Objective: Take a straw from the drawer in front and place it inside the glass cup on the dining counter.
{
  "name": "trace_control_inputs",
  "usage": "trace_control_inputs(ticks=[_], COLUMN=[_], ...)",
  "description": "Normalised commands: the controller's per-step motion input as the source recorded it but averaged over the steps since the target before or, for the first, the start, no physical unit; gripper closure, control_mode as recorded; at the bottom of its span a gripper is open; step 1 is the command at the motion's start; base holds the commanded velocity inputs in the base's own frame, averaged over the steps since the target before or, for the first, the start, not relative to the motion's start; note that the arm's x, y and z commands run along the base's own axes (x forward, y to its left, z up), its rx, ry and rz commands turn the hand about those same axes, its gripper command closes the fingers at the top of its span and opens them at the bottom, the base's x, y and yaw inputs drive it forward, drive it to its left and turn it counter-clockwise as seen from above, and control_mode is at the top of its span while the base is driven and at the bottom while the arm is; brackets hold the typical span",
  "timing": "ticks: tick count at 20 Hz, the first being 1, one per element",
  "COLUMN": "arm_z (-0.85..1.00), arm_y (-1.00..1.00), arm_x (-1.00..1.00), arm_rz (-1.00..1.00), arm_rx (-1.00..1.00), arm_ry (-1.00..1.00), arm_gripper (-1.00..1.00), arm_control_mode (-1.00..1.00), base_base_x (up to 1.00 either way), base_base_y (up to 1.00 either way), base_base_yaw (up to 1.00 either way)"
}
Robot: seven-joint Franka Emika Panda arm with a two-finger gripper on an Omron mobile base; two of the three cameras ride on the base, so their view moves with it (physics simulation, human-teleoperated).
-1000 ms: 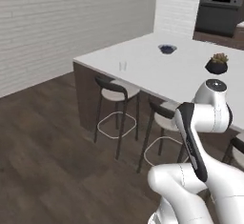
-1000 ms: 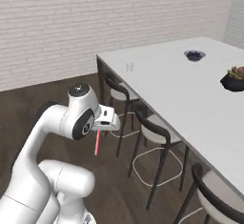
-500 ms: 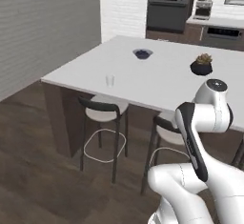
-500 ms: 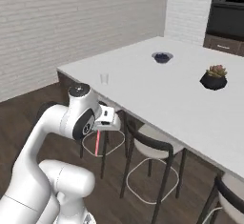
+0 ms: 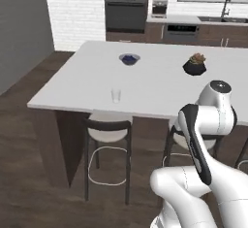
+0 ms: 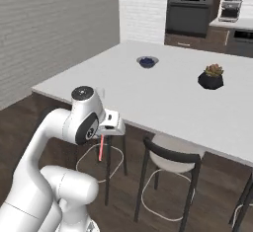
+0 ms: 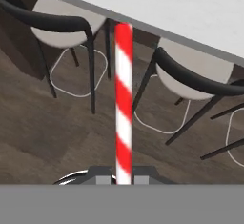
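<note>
My gripper [image 6: 104,134] is shut on the straw [image 6: 101,149], a thin red one with white stripes that hangs below the hand, in front of the dining counter's edge. In the hand view the straw [image 7: 123,99] rises straight from between the two fingertips of the gripper [image 7: 123,180]. The glass cup [image 5: 116,95], small and clear, stands upright near the front left corner of the white dining counter [image 5: 160,86]. My hand is higher than the counter top and on the near side of it. The drawer is out of view.
A grey bowl with blue contents [image 5: 129,58] and a black plant pot [image 5: 194,66] stand farther back on the counter. Black-framed stools [image 5: 108,126] are tucked under its near edge. Ovens and cabinets line the back wall.
The whole picture has shifted: the base has swung round, so the dining counter now lies straight ahead and closer. The arm keeps its pose, with the straw still gripped.
</note>
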Motion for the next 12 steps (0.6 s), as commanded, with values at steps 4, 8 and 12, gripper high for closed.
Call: trace_control_inputs(ticks=[4, 8, 12], arm_z=[0.0, 0.0, 0.0], arm_y=[0.0, 0.0, 0.0], arm_x=[0.0, 0.0, 0.0], arm_rz=[0.0, 0.0, 0.0], arm_rx=[0.0, 0.0, 0.0], arm_ry=[0.0, 0.0, 0.0], arm_gripper=[1.0, 1.0, 1.0], arm_control_mode=[1.0, 1.0, 1.0], base_base_x=[0.1, 0.29, 0.54], base_base_y=[1.0, 0.96, 0.81], base_base_yaw=[-0.48, -0.45, -0.39])
